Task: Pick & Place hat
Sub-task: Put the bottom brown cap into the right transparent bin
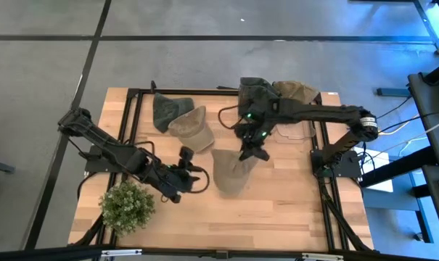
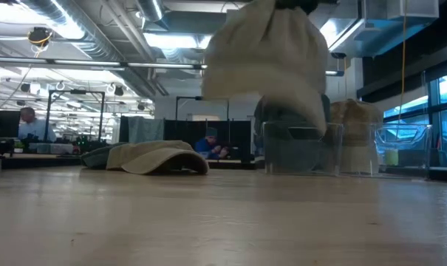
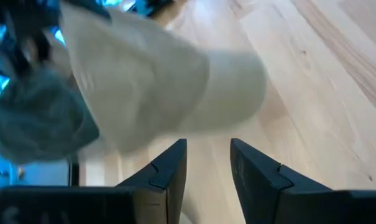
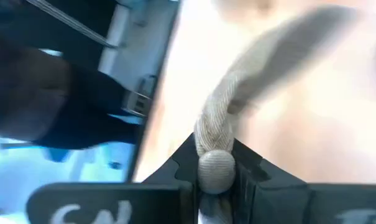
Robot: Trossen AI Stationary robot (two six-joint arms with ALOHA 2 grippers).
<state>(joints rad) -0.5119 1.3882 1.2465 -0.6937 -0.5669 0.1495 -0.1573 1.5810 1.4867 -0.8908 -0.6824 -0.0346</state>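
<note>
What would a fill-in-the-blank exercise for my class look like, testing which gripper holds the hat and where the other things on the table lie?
1. The beige hat hangs pinched in the ____ gripper.
2. The left gripper has its fingers ____, with no hat between them.
3. The potted plant stands beside the ____ arm.
4. Two more hats lie on the ____.

Missing words: right; open; left; table

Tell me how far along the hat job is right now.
Done: the right gripper is shut on the beige hat, and the low view shows it hanging clear of the table. In hand: a handover or carry; the left gripper is open just short of it. Left: placing it. Two more hats lie loose, others sit in clear bins.
</note>
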